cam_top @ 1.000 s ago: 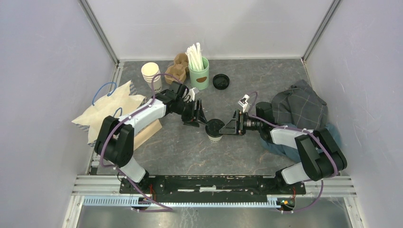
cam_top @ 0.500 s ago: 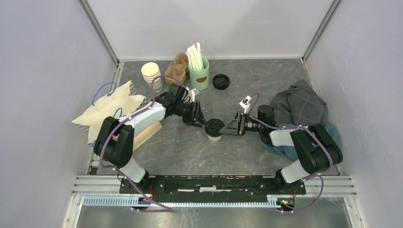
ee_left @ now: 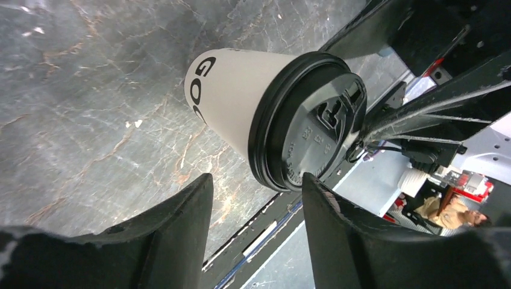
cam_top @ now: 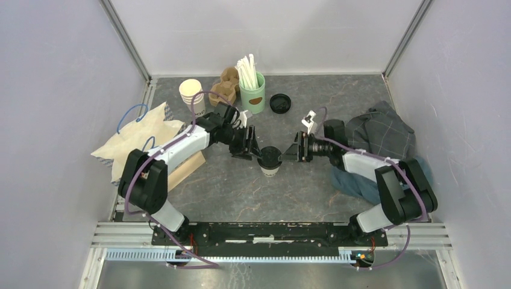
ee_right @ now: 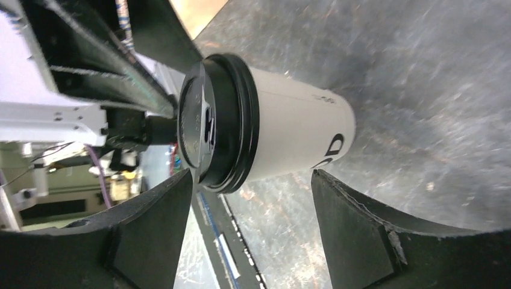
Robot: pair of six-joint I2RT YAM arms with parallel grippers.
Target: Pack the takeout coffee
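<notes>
From above, the takeout coffee [cam_top: 270,161] stands upright mid-desk [cam_top: 229,186] between the left gripper [cam_top: 252,150] and right gripper [cam_top: 290,154], both about equally near; the green holder [cam_top: 253,96] at upper centre holds white straws [cam_top: 247,65]. The left wrist view shows spread fingers [ee_left: 181,229] and the coffee just ahead, unclamped. The right wrist view shows likewise: fingers [ee_right: 355,223] apart, the coffee just ahead of their tips.
</notes>
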